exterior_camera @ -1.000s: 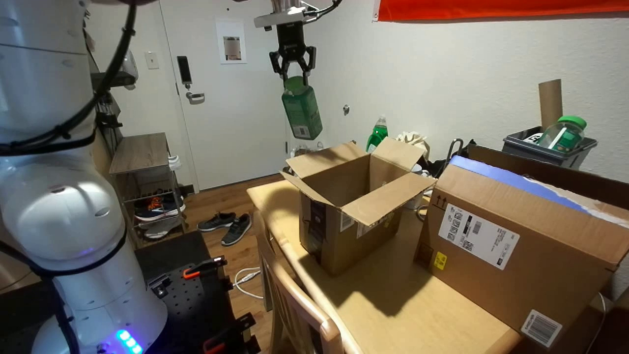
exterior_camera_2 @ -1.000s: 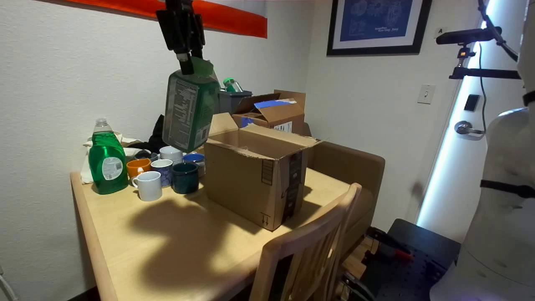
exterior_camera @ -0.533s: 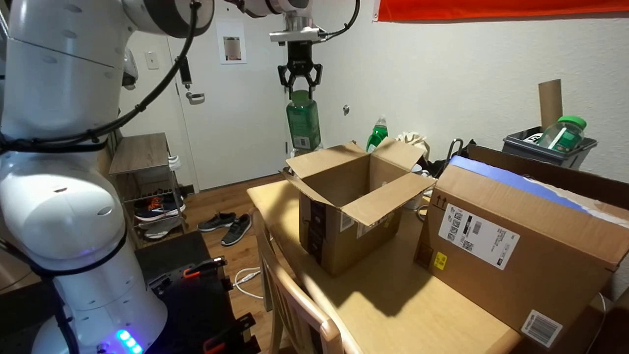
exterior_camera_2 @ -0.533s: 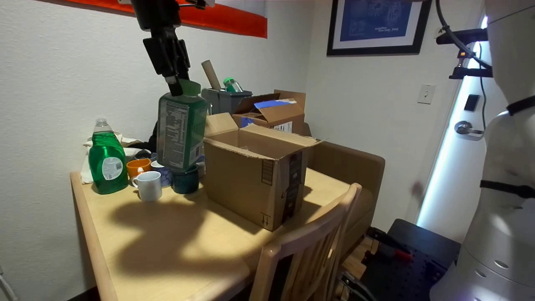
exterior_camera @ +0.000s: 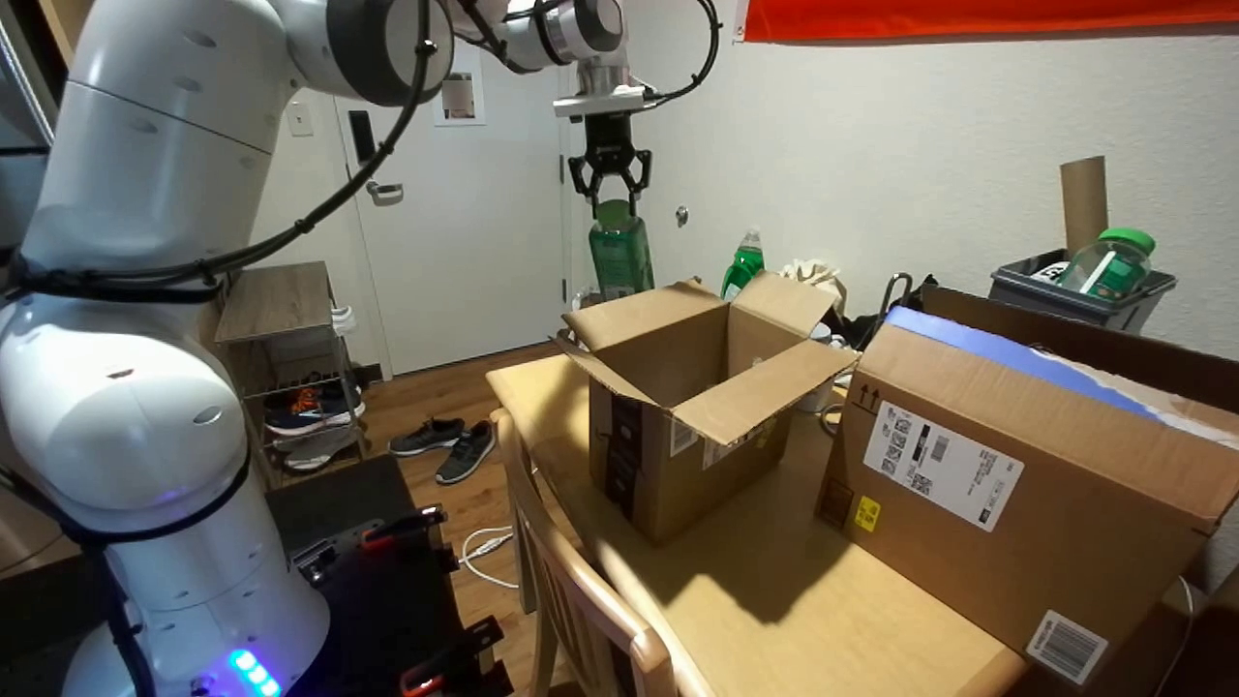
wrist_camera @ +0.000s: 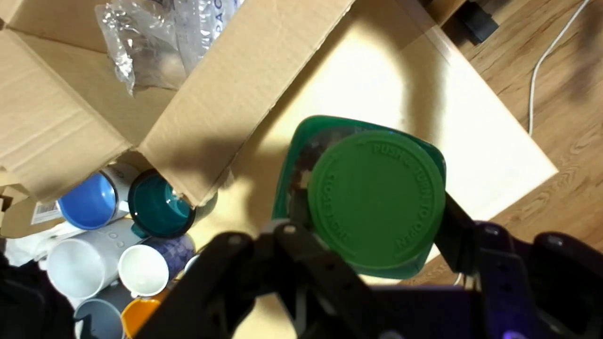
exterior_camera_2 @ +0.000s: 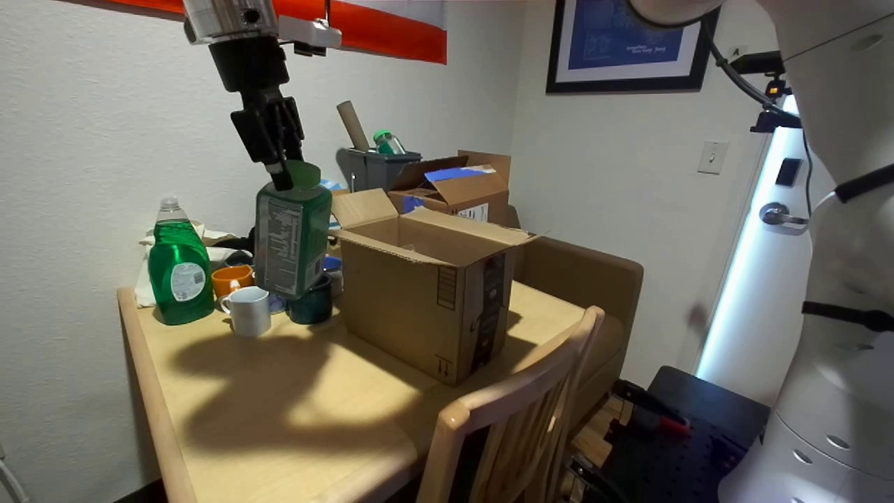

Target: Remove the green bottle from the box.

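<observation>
The green bottle (exterior_camera: pixel 620 259) with its round green cap hangs upright, slightly tilted, outside the cardboard box (exterior_camera: pixel 721 465). In an exterior view the bottle (exterior_camera_2: pixel 286 241) is left of the box (exterior_camera_2: pixel 401 307) and above the table, in front of the mugs. My gripper (exterior_camera: pixel 614 208) is shut on the bottle's cap, one finger on each side. In the wrist view the gripper (wrist_camera: pixel 376 209) has the cap (wrist_camera: pixel 377 188) between its fingers, and the box flap (wrist_camera: pixel 254 80) lies up and left of it. The bottle's lower end is hidden behind the box flap in an exterior view.
Several mugs (exterior_camera_2: pixel 250 311) and a green dish soap bottle (exterior_camera_2: pixel 180 272) stand by the wall. Clear plastic packing (wrist_camera: pixel 146 42) lies in the open box. A larger carton (exterior_camera: pixel 1007 484) and a wooden chair (exterior_camera_2: pixel 517 398) flank the table (exterior_camera_2: pixel 293 461).
My gripper has come down with the bottle, closer to the table beside the box. The bottle hangs straighter than a second ago and has shifted left in the view with the mugs.
</observation>
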Tool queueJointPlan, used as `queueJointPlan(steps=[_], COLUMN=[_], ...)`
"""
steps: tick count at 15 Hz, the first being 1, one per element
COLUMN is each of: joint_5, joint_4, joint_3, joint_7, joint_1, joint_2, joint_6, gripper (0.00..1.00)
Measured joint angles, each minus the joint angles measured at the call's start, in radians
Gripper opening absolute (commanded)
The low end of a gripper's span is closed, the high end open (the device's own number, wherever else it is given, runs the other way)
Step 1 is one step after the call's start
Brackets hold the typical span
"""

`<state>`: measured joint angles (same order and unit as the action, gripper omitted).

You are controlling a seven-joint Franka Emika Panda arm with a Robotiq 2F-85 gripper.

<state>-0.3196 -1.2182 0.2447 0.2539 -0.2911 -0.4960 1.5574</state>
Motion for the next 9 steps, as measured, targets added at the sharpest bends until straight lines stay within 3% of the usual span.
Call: queueJointPlan(steps=[9], joint_5=[-0.029], joint_4=[-0.010], joint_3=[0.000], joint_7=[-0.017], joint_1=[-0.003], joint_2=[-0.084], joint_6=[0.129], gripper=[0.39])
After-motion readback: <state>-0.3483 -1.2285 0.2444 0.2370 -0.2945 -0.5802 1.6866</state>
